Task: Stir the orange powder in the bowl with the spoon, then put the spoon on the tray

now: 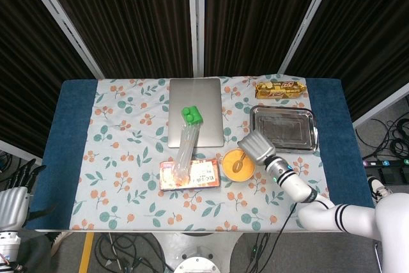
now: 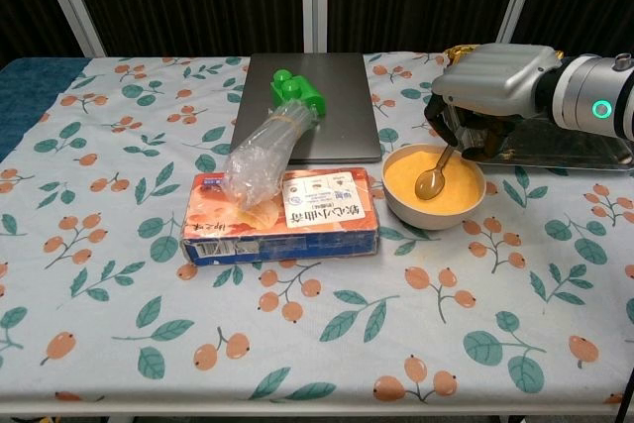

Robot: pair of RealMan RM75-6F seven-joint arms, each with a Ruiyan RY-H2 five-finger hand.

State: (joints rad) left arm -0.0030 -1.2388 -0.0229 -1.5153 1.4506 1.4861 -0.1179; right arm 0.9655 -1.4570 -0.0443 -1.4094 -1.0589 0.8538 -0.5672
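A beige bowl (image 2: 434,207) of orange powder (image 2: 458,183) stands right of centre on the floral cloth, also seen as the bowl (image 1: 225,169) from the head view. A metal spoon (image 2: 432,181) stands tilted in the powder, its handle rising to the right. My right hand (image 2: 490,91) grips the handle's top just behind the bowl; in the head view the right hand (image 1: 257,147) is at the bowl's upper right. The steel tray (image 1: 284,128) lies behind it and holds nothing. My left hand (image 1: 13,204) hangs off the table's lower left, fingers apart.
A grey laptop (image 2: 312,106) lies closed at the back centre. A clear plastic bottle with green cap (image 2: 269,151) rests across an orange boxed packet (image 2: 287,217), just left of the bowl. A yellow snack packet (image 1: 279,88) lies behind the tray.
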